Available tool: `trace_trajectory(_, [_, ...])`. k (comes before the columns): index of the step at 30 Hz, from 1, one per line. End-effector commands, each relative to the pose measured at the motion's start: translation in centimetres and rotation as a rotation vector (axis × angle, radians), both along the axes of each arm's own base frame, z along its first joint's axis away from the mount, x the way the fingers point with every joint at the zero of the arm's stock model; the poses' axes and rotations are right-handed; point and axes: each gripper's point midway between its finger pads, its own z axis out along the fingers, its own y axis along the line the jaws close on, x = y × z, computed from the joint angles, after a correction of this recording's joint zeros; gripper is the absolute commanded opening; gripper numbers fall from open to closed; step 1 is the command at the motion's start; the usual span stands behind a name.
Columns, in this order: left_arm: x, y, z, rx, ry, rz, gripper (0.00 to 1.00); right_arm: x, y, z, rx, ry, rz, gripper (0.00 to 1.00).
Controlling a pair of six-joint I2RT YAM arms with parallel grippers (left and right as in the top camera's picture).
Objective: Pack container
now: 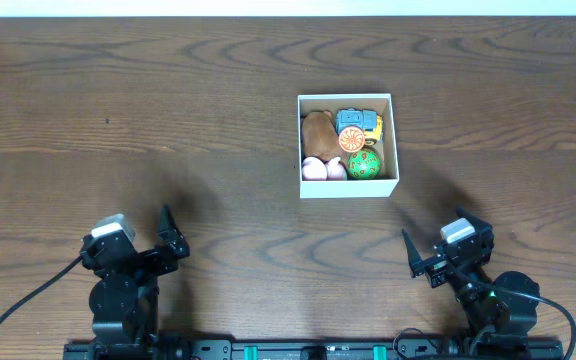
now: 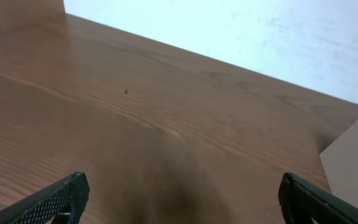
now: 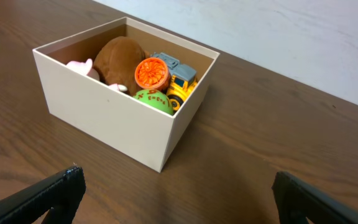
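The container (image 1: pixel 349 188), a square white box with a tan inside, stands on the table right of centre. It holds a brown plush (image 1: pixel 317 131), a yellow and blue toy truck (image 1: pixel 360 122), an orange disc (image 1: pixel 351 141), a green ball (image 1: pixel 364 163) and pink toys (image 1: pixel 320 169). It also shows in the right wrist view (image 3: pixel 104 115) and its corner in the left wrist view (image 2: pixel 352 163). My left gripper (image 1: pixel 165 232) is open and empty near the front left. My right gripper (image 1: pixel 438 245) is open and empty at the front right, below the container.
The dark wooden table (image 1: pixel 168 120) reaches a pale wall at the back. A small dark speck (image 1: pixel 107 121) lies on the wood at the left. The arms' bases and cables sit at the front edge.
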Motion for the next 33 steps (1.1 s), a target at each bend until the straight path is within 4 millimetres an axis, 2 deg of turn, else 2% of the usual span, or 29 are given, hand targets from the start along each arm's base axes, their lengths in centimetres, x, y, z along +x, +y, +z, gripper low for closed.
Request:
trace_trajectory(1, [0.0,0.0,-0.8,0.001,-0.002,0.001,0.98,0.0,-0.2,0.0,0.009,-0.001,-0.010,0.99])
trace_trajectory(7, [0.3,0.0,-2.0,0.001,0.007,0.001,0.98,0.0,-0.2,0.0,0.009,-0.001,-0.010,0.99])
trace_trajectory(19, [0.6,0.0,-5.8,0.001,0.044,0.000,0.98,0.0,-0.2,0.0,0.009,-0.001,-0.010,0.99])
trace_trajectory(33, [0.6,0.0,-5.9,0.001,0.047,0.000,0.98,0.0,-0.2,0.0,0.009,-0.001,-0.010,0.99])
